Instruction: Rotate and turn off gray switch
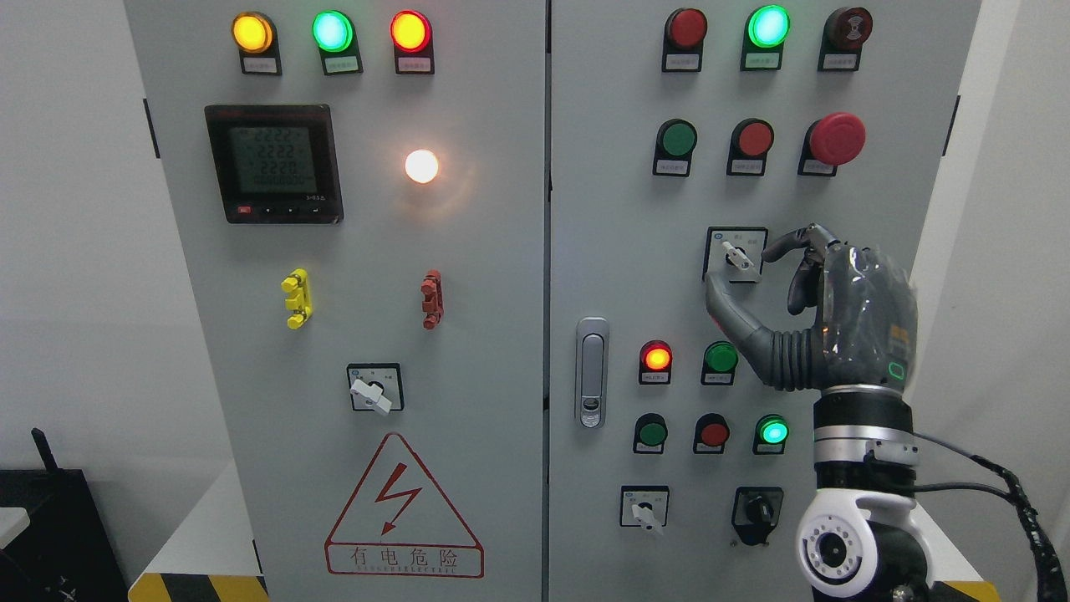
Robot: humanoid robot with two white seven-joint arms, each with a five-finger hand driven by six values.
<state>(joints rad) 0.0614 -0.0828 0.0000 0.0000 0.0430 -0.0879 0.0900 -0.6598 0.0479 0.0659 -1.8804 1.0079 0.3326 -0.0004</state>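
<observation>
The gray rotary switch (736, 253) sits on a square plate in the middle of the right cabinet door, its small white-gray lever slanting from upper left to lower right. My right hand (741, 267) comes up from the lower right and brackets the switch. The thumb (726, 305) reaches to the plate's lower left corner, and the curled index finger (786, 244) hovers at the plate's right edge. The fingers are spread around the lever with a visible gap and hold nothing. My left arm does not show.
Similar gray switches sit on the left door (373, 390) and low on the right door (644, 508), beside a black switch (757, 510). A red mushroom button (837, 138) is above the hand, lit lamps and buttons (720, 358) are below it, and the door latch (592, 372) is to the left.
</observation>
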